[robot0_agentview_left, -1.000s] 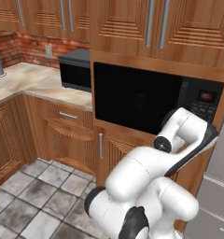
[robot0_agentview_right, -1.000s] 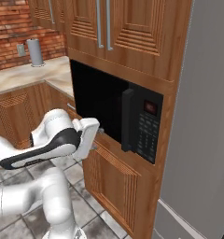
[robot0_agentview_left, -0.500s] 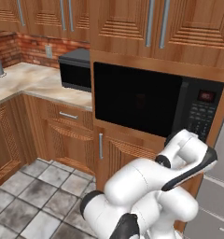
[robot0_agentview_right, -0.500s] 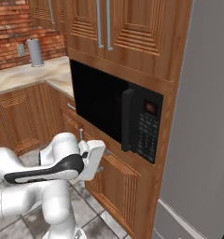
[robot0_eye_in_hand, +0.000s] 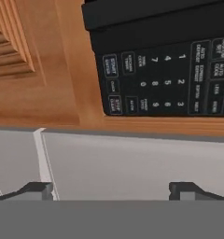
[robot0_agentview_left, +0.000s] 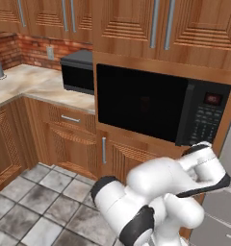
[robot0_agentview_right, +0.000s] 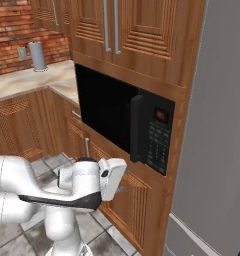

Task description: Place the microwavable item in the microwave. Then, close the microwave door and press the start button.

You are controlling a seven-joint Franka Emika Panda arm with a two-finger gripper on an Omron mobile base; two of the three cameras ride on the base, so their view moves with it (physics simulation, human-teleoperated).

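While the microwave (robot0_agentview_left: 160,108) sits built into the wooden cabinetry (robot0_agentview_left: 136,29), its door (robot0_agentview_left: 141,103) lies flush and closed across most of the front, the dark glass faintly showing a reddish item inside. The keypad panel (robot0_agentview_left: 206,117) with its small red display (robot0_agentview_left: 212,99) stands at the right end of the appliance, and the door's dark vertical handle (robot0_agentview_right: 136,127) runs just left of that panel in the right base view. The arm is folded low in front of the lower cabinet doors (robot0_agentview_right: 127,200), below the microwave, with the hand near the cabinet under the keypad. In the hand view the gripper (robot0_eye_in_hand: 115,190) has its two dark fingertips (robot0_eye_in_hand: 37,189) spread wide with nothing between them, and the keypad appears rolled sideways above a wooden strip and a flat grey surface (robot0_eye_in_hand: 132,163). The red cup can be faintly seen from outside. Further left, a plain black box appliance (robot0_agentview_left: 78,72) rests on the light stone counter (robot0_agentview_left: 35,86), and a grey cylinder (robot0_agentview_right: 37,56) stands by the brick wall (robot0_agentview_right: 17,25)
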